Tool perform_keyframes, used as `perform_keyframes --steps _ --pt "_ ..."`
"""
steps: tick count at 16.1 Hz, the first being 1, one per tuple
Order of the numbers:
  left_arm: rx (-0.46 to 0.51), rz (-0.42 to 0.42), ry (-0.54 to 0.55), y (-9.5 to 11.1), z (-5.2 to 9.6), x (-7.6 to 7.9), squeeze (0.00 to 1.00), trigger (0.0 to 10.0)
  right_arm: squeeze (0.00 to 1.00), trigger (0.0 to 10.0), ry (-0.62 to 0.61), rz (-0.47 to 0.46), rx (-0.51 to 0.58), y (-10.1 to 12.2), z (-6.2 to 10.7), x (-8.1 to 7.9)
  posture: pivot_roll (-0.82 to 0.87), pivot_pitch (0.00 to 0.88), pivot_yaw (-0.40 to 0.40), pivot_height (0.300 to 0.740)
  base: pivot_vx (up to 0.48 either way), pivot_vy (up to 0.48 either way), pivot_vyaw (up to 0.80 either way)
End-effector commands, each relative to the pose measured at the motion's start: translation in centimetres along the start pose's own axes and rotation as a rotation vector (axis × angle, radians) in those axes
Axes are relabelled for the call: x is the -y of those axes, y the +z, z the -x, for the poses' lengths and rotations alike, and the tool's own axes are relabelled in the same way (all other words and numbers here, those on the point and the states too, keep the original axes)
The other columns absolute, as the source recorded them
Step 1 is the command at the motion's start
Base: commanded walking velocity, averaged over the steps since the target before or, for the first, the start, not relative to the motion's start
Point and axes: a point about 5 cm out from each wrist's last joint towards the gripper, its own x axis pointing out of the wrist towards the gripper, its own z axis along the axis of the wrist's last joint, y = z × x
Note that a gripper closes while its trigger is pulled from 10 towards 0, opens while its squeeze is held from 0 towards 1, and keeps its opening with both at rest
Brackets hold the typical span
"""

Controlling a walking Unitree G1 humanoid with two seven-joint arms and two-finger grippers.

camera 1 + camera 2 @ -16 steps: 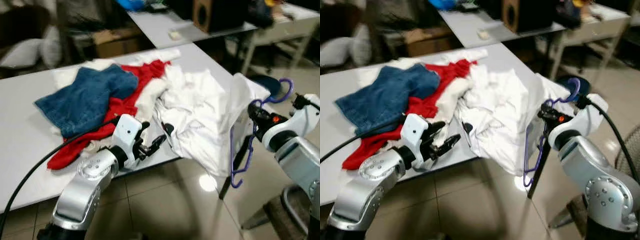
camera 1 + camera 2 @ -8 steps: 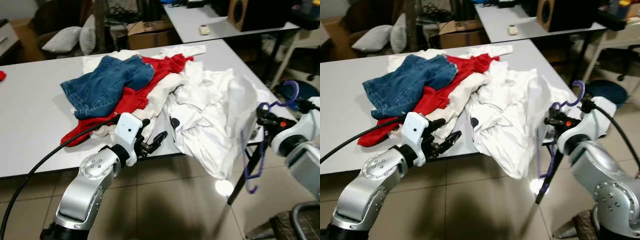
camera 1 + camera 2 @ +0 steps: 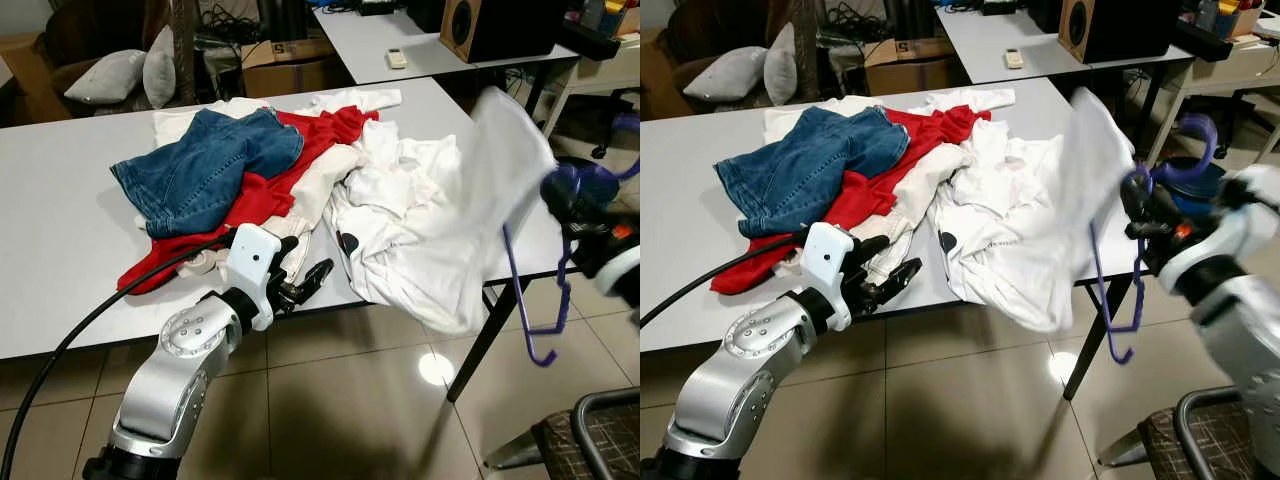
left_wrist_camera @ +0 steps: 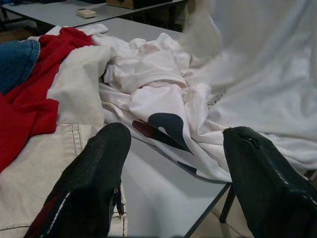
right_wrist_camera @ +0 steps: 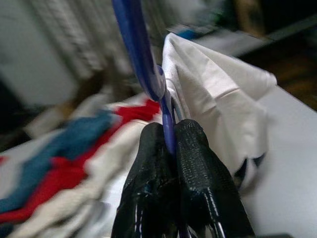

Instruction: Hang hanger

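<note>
a thin purple plastic hanger (image 3: 1118,290) is clamped at its neck by the right pincer (image 5: 171,148), whose two black fingers are clenched on it, beyond the right end of the white desk (image 3: 60,240). a white cloth garment (image 3: 440,230) is draped from the desk edge up onto the hanger. beside it a red garment (image 3: 262,190) and blue denim jeans (image 3: 205,170) are piled. the left pincer (image 4: 173,188) is held released at the desk's front edge, near a cream garment (image 4: 34,168).
</note>
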Motion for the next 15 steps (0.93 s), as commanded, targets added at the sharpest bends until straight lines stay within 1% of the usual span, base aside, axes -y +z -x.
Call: perform_keyframes --steps 1,3,4,5,7,8,9,10,11,12,13,14,15 --pt "0.003 -0.019 0.014 0.3 -0.1 -0.6 0.0 10.0 0.0 10.0 0.142 0.011 0.062 1.2 0.7 -1.3 -0.08 0.018 0.085 0.74 0.0 0.0 0.0" --pt "0.062 -0.02 0.03 1.5 -0.1 -1.3 0.0 10.0 0.0 10.0 0.309 0.035 0.069 1.7 1.4 -2.6 -0.08 0.014 0.088 0.74 0.0 0.0 0.0" --pt "0.103 0.033 0.011 2.6 -0.1 -2.0 0.0 10.0 0.0 10.0 0.437 0.035 0.078 2.1 1.5 -3.9 -0.08 0.011 0.09 0.74 0.0 0.0 0.0" --pt "0.126 0.061 -0.014 3.2 0.0 -2.3 0.0 10.0 0.0 10.0 0.527 0.031 0.074 2.3 1.6 -4.8 -0.09 0.006 0.093 0.74 0.0 0.0 0.0" --pt "0.128 0.035 -0.033 3.4 0.0 -2.6 0.0 10.0 0.0 10.0 0.657 0.039 0.051 2.1 1.6 -6.3 -0.09 0.0 0.094 0.74 0.0 0.0 0.0" --pt "0.136 0.014 -0.034 3.5 0.2 -2.7 0.0 10.0 0.0 10.0 0.64 0.073 0.016 1.4 0.8 -6.3 -0.09 0.0 0.093 0.74 0.0 0.0 0.0" --pt "0.152 0.018 -0.035 3.7 0.3 -2.8 0.0 10.0 0.0 10.0 0.59 0.108 -0.012 0.9 0.2 -5.8 -0.08 0.0 0.09 0.74 0.0 0.0 0.0" --pt "0.195 0.039 -0.037 4.4 0.6 -3.1 0.0 10.0 0.0 10.0 0.493 0.169 -0.049 0.2 -0.7 -4.6 -0.08 0.0 0.088 0.74 0.0 0.0 0.0" --pt "0.209 0.051 -0.041 4.7 0.8 -3.3 0.0 10.0 0.0 10.0 0.465 0.174 -0.049 0.2 -0.9 -4.2 -0.08 0.0 0.088 0.74 0.0 0.0 0.0" --pt "0.2 0.04 -0.037 4.7 0.8 -3.7 0.0 10.0 0.0 10.0 0.456 0.163 -0.03 0.4 -1.1 -4.1 -0.08 0.0 0.088 0.74 0.0 0.0 0.0" --pt "0.181 0.002 -0.029 4.5 0.7 -4.0 0.0 10.0 0.0 10.0 0.496 0.145 -0.015 0.6 -0.9 -4.3 -0.07 0.0 0.091 0.74 0.0 0.0 0.0" --pt "0.178 -0.005 -0.027 4.5 0.6 -4.0 0.0 10.0 0.0 10.0 0.507 0.144 -0.013 0.7 -0.8 -4.4 -0.07 0.0 0.091 0.74 0.0 0.0 0.0" --pt "0.191 0.016 -0.032 4.7 0.1 -4.2 0.0 10.0 0.0 10.0 0.56 0.124 -0.007 0.6 -0.3 -4.8 -0.07 0.0 0.096 0.74 0.0 0.0 0.0"
